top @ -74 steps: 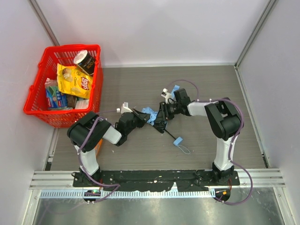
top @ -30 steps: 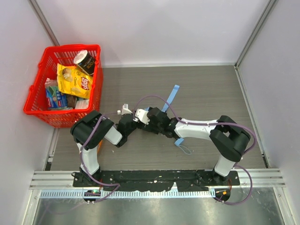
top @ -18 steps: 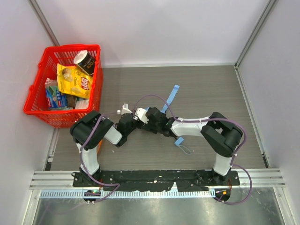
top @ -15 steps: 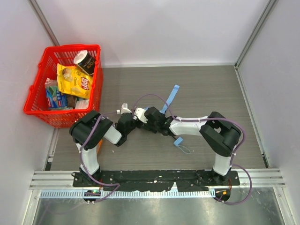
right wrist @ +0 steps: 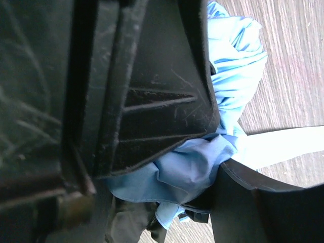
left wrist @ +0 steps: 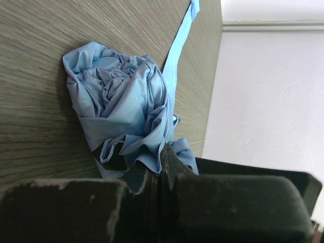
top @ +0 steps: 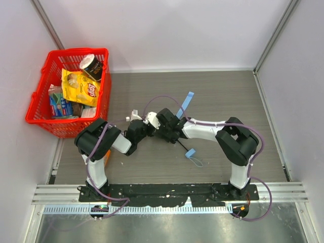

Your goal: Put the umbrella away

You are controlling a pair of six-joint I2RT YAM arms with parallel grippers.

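Cloth of the sky-blue folding umbrella [left wrist: 126, 106] lies bunched on the grey wood-grain table [top: 228, 96] between both grippers, black shaft [top: 181, 146] trailing near-right; left gripper [left wrist: 163, 162] pinches it shut, right gripper [right wrist: 220, 152] straddles it, grip unclear.

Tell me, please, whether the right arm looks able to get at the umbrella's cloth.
Likely yes: the right fingers flank the bunched umbrella, its cloth filling the gap, nothing else between.
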